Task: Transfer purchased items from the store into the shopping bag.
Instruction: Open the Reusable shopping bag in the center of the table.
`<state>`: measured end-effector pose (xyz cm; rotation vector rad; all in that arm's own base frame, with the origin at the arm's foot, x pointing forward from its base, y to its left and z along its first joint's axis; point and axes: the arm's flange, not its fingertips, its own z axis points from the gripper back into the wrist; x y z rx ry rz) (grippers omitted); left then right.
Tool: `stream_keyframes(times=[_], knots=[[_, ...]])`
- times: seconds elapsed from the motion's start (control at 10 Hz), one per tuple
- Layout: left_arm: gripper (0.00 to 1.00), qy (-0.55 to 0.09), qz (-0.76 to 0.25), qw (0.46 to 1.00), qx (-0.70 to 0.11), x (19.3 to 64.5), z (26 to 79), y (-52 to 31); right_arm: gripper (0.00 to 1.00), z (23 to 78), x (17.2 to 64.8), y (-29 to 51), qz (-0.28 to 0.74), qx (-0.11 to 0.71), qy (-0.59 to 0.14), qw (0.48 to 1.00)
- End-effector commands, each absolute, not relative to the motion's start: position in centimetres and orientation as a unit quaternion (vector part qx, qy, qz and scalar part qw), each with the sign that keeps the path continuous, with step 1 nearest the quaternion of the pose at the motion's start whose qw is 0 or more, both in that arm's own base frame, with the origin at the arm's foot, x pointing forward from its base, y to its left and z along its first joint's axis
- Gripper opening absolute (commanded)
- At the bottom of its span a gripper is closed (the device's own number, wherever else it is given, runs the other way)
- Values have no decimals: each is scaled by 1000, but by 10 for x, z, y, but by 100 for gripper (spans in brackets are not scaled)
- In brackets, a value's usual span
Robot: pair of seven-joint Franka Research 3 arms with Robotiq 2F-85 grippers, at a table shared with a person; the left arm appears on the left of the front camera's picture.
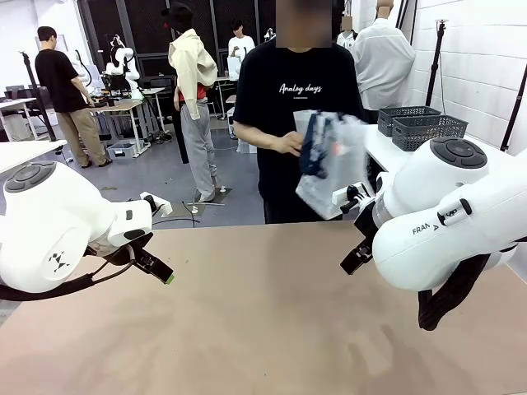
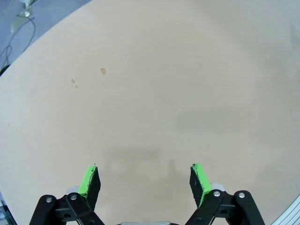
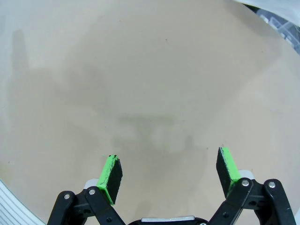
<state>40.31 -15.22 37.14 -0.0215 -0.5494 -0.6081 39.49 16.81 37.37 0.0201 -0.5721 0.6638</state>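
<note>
Translucent white plastic shopping bag [image 1: 329, 160], held past the tabletop's [image 1: 263, 321] far edge; my left claw [image 2: 145, 176] and right claw [image 3: 169, 166] gape empty. Reaching blind could snag its handles.

I'm in a lab: my tan table [image 1: 263, 329] sits in an open room with cluttered workbenches [image 1: 123, 107], cables [image 1: 188, 216] across the grey floor [image 1: 165, 177], and a black stand [image 1: 434, 66] by the white brick wall [image 1: 486, 49].

White left arm [image 1: 58, 222], black claw [image 2: 144, 169] (green pads [image 2: 88, 181])
</note>
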Motion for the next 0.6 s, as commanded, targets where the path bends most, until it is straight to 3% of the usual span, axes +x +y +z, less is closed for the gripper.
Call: stream_keyframes(times=[0.0, 0.5], knots=[[100, -267, -295, 917, -11, 403, 371, -151, 100, 374, 395, 168, 321, 10, -277, 906], [100, -267, -295, 917, -11, 403, 371, -151, 100, 374, 395, 168, 321, 10, -277, 906]])
